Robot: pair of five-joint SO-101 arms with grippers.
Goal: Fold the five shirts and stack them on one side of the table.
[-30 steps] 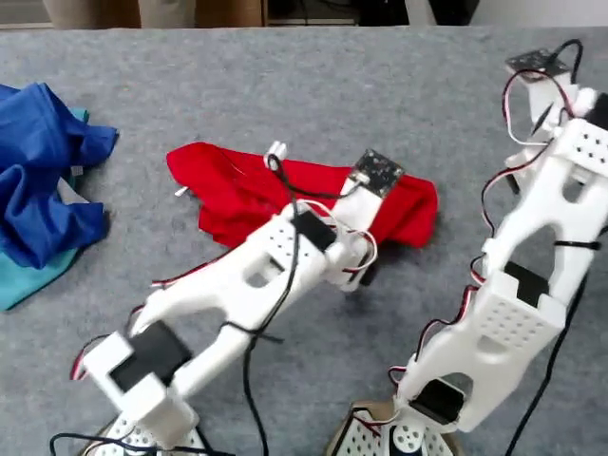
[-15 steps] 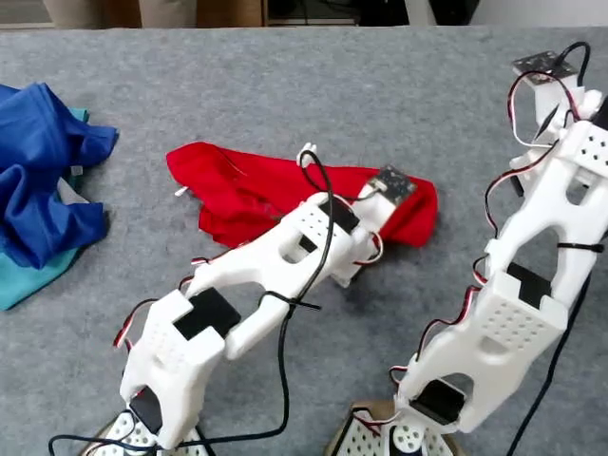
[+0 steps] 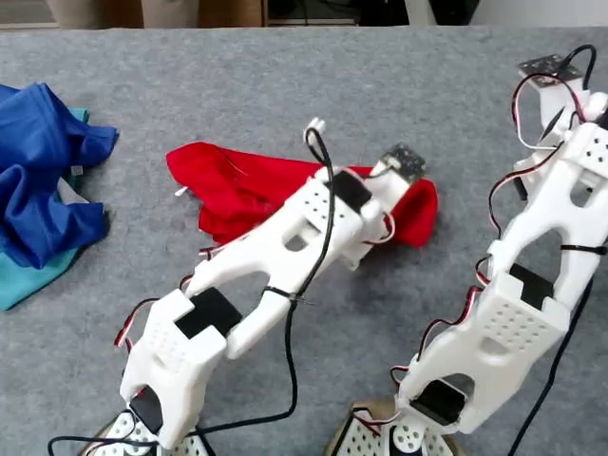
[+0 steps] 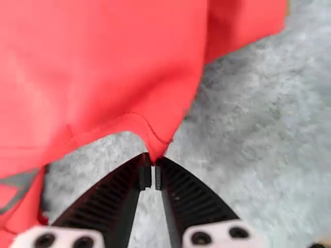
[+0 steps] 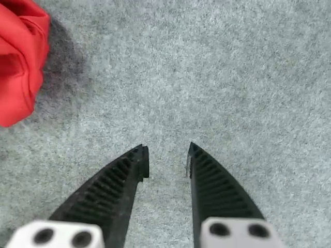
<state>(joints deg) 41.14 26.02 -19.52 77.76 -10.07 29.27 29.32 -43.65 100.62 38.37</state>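
Note:
A crumpled red shirt (image 3: 237, 185) lies in the middle of the grey table. My left arm (image 3: 304, 228) stretches over its right half. In the left wrist view my left gripper (image 4: 153, 166) is shut on a fold of the red shirt's hem (image 4: 150, 139), just above the table. The red cloth (image 4: 103, 67) spreads out beyond the fingertips. My right gripper (image 5: 168, 155) is open over bare table at the right, with nothing between its fingers. A corner of the red shirt (image 5: 20, 62) lies off to one side of it.
A blue shirt (image 3: 43, 166) is heaped at the table's left edge on top of a teal one (image 3: 28, 275). The right arm (image 3: 532, 266) stands along the right side. Bare grey table (image 3: 313, 85) runs along the far edge.
My left gripper has moved only a little over the red shirt. The right arm has hardly moved.

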